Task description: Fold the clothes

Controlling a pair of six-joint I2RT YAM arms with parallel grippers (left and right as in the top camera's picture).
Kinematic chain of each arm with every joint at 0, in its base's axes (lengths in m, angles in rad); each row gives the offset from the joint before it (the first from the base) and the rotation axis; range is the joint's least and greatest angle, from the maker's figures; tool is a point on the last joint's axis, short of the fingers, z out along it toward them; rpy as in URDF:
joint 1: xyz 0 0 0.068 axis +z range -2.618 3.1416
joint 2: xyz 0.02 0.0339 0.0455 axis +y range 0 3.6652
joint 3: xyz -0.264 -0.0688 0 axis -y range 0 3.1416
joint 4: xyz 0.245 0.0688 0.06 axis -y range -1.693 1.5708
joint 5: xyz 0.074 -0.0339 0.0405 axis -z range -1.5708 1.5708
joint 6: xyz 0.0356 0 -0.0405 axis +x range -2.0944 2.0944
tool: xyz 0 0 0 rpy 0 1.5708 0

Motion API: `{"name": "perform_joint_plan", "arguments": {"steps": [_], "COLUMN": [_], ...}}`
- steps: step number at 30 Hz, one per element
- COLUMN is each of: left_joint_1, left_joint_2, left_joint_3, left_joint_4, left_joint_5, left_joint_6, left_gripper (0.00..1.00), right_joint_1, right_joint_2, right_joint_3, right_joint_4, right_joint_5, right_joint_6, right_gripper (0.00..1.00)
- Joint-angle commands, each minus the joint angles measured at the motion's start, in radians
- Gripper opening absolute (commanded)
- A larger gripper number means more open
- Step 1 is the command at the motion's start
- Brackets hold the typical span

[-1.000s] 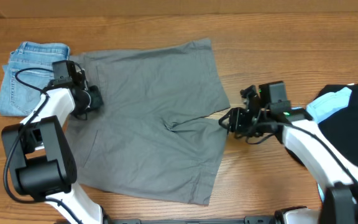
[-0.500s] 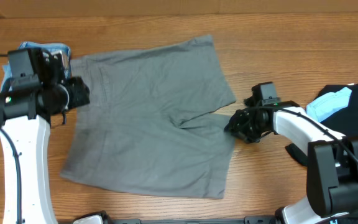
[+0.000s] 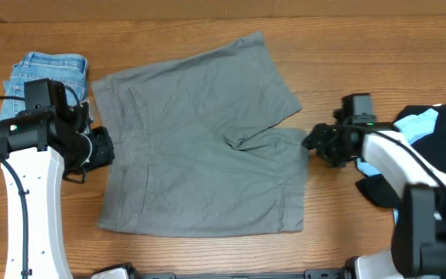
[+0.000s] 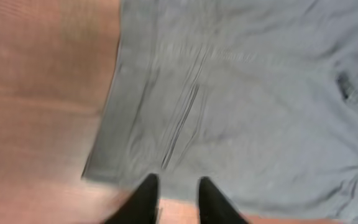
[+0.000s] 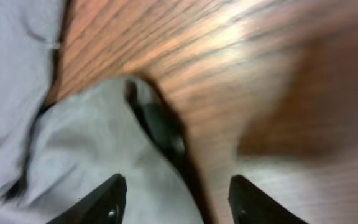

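The grey shorts [image 3: 200, 139] lie spread flat mid-table, waistband to the left, legs to the right. My left gripper [image 3: 103, 149] is at the waistband's left edge; in the left wrist view its fingers [image 4: 176, 186] are slightly apart, tips over the edge of the shorts [image 4: 241, 99], with nothing between them. My right gripper [image 3: 313, 143] is at the hem of the near leg; in the right wrist view its fingers [image 5: 176, 196] are wide open above the grey cloth [image 5: 86, 143], holding nothing.
Folded light-blue denim [image 3: 41, 77] lies at the far left, behind my left arm. A black garment [image 3: 440, 163] with a sky-blue piece [image 3: 413, 128] lies at the right edge, under my right arm. Bare wood shows right of the hem [image 5: 241, 74].
The shorts have slid right and toward the back and lie flatter. My left gripper moved up over the waistband. My right gripper moved right, to the leg hem.
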Motion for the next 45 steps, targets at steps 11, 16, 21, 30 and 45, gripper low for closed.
{"name": "perform_joint_plan", "arguments": {"steps": [11, 16, 21, 30, 45], "left_joint_1": [0.254, 0.370, 0.426, 0.426, 0.426], "left_joint_2": [-0.121, -0.120, -0.108, -0.089, -0.089], "left_joint_3": [-0.269, -0.508, -0.666, -0.766, -0.769], "left_joint_4": [0.055, 0.240, 0.372, 0.502, 0.438], "left_joint_5": [-0.049, -0.005, 0.069, 0.043, 0.005], "left_joint_6": [-0.134, -0.230, -0.234, -0.253, -0.276], "left_gripper": [0.48, 0.67, 0.70, 0.36, 0.63], "right_joint_1": [-0.021, -0.020, -0.021, -0.021, -0.021], "right_joint_2": [-0.502, -0.491, -0.473, -0.467, -0.467], "right_joint_3": [0.084, 0.073, 0.034, 0.032, 0.031], "right_joint_4": [-0.403, -0.541, -0.563, -0.560, -0.565], "right_joint_5": [-0.067, -0.080, -0.080, -0.080, -0.069], "right_joint_6": [-0.075, -0.075, -0.074, -0.075, -0.068], "right_gripper": [0.72, 0.73, 0.73, 0.75, 0.78]}}
